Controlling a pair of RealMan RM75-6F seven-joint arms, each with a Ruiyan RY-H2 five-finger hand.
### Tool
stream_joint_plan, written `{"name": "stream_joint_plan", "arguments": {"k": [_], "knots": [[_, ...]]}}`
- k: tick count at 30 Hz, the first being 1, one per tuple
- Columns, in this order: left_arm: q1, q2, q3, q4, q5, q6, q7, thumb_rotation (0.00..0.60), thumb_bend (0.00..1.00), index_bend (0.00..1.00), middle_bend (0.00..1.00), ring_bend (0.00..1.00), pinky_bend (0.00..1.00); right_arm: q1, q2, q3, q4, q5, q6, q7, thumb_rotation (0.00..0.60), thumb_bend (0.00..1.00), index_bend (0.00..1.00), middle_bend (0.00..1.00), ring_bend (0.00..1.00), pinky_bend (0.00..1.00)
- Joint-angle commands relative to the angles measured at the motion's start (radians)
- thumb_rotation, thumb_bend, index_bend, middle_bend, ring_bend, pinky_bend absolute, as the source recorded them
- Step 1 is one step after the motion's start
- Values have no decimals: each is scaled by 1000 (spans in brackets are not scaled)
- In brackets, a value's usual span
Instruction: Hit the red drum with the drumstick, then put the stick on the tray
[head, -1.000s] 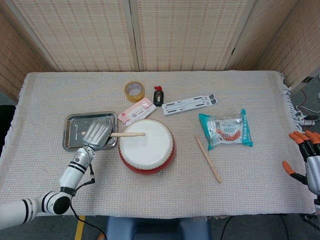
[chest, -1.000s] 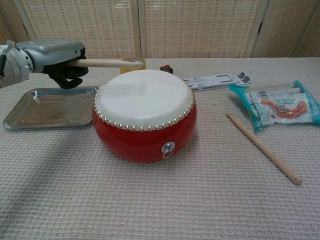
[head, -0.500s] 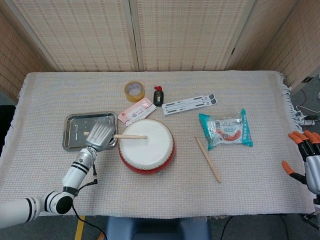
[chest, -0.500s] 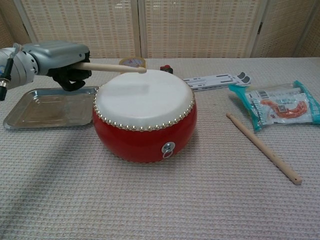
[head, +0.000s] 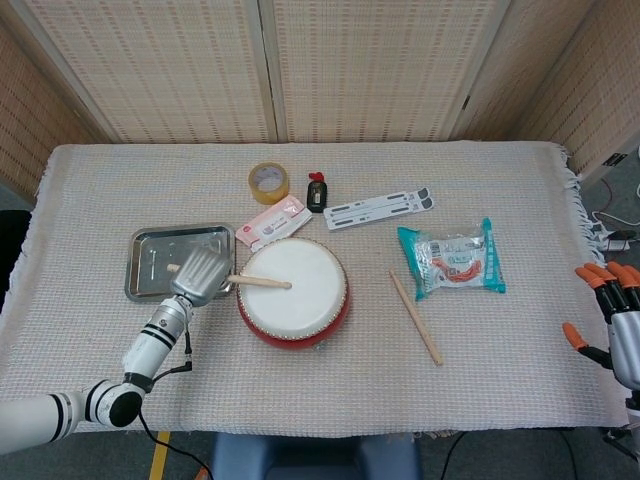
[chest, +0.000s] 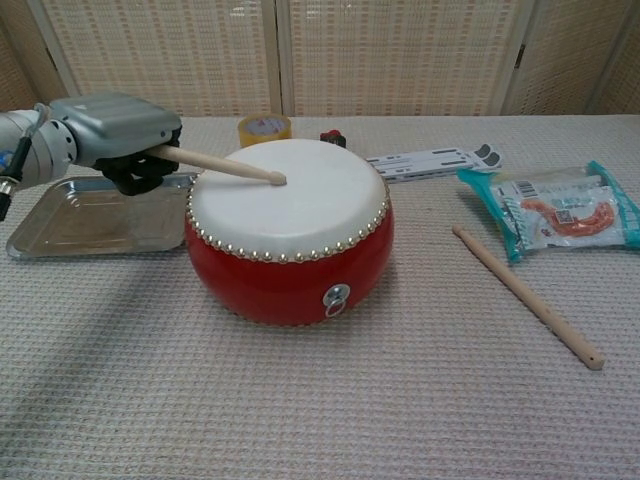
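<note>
Striking: the left hand (chest: 112, 128) grips one drumstick (chest: 220, 166) by its butt end, and the tip rests on or just at the white skin of the red drum (chest: 290, 250), near the skin's middle.
Step in hand: the hit itself, judged from the tip's contact with the skin; the putting-down half is not yet done.
Tray (head: 145, 285): lies just beside the drum on the left hand's side, flat on the cloth; the hand hangs over the tray edge nearest the drum.
Right hand (head: 620, 325): well apart from the drum at the right table edge, fingers spread, grasping nothing.
Spare stick (chest: 527, 297): lies loose on the cloth beyond the drum, on the right hand's side, near the snack packet (chest: 560, 212).
Next move calls for: lifting the tip off the skin, drawing the stick back away from the drum until its whole length is over the tray, lowering it flat, then letting go.
Risk: the stick looks long against the tray, so an end may overhang the rim.
</note>
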Motion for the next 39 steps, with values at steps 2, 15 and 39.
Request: {"name": "stream_joint_plan", "arguments": {"k": [2,15,39], "knots": [[28,41,-49,-66,12,39,-197,600,787,1000,1000,1000,1000,0,-1,-1,0,-3,1,0,600,237,179,166,65,121],[5,-23,57,51,74,25,-22,600,786,1000,1000,1000,1000,4,-5,-1,6,0,-8,6,600,237,179,166,65,121],[22,-24,32,55,93,14,-140,600,782,1000,1000,1000,1000,0,-5,-2,3,0,-1,1,600,237,179,166,65,121]]}}
